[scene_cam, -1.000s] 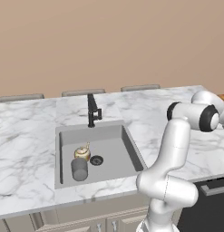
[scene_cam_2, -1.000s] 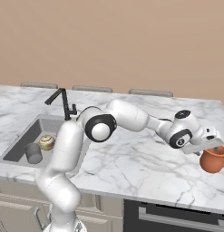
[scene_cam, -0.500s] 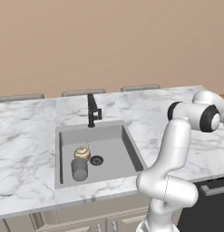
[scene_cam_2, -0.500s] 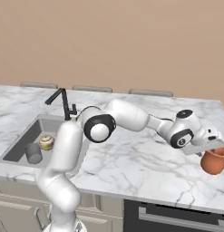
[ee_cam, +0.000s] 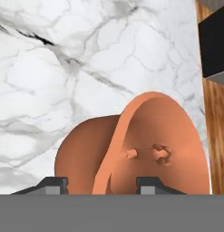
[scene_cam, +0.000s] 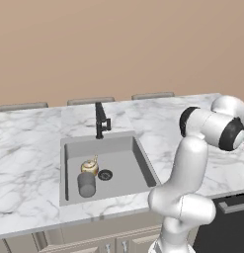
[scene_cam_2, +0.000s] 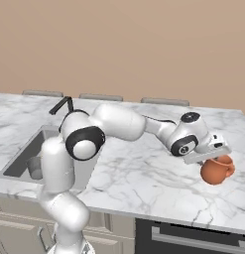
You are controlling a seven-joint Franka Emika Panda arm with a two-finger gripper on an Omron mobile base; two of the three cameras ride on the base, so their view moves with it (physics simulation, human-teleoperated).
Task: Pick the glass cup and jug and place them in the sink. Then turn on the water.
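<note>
- Fingertips point(ee_cam: 54, 183) sit either side of the jug's point(ee_cam: 131, 149) flared rim wall, closed onto it from above; looks like a grip.
- Gripper point(scene_cam_2: 213, 155) is at the counter's point(scene_cam_2: 144, 183) far right end, jug right under it.
- Jug: rigid, rounded, probably slick and rather heavy; rim pinch may swing, so the neck seems safer.
- Sink point(scene_cam: 138, 158) is well off left; glass cup point(scene_cam: 86, 184) in it, beside a golden pot point(scene_cam: 89, 166).
</note>
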